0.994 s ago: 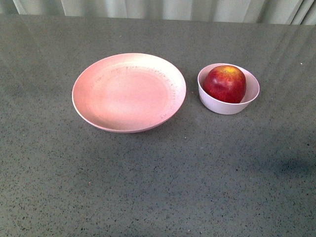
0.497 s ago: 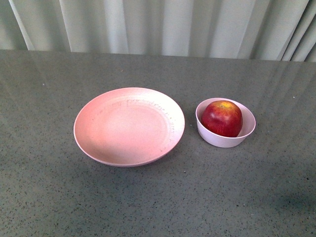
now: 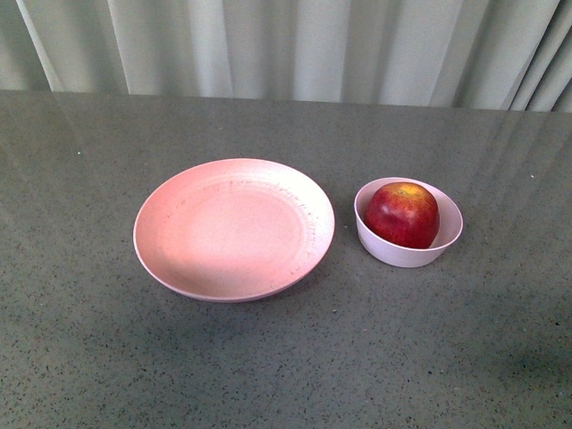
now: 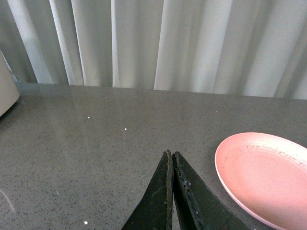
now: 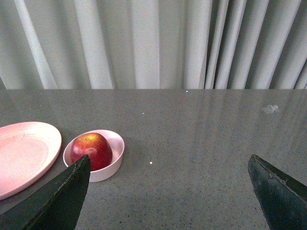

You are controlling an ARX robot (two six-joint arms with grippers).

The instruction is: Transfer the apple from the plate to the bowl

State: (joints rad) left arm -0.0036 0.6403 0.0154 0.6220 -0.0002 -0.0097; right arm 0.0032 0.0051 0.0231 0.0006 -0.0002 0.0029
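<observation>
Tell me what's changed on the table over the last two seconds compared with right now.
Only the front view shifted: two seconds ago it looked more steeply down, and since then it has tilted up, so the curtain shows and everything sits lower in the picture. Nothing was grasped or released. The apple stayed in the bowl, the plate stayed bare beside it, and for the last half second nothing moved.

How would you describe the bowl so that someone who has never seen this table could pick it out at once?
On the grey table before the pale curtain, find the wide pink plate. Just right of it, not touching, sits the bowl: much smaller, paler and deeper, and the only dish holding something, a red apple.
</observation>
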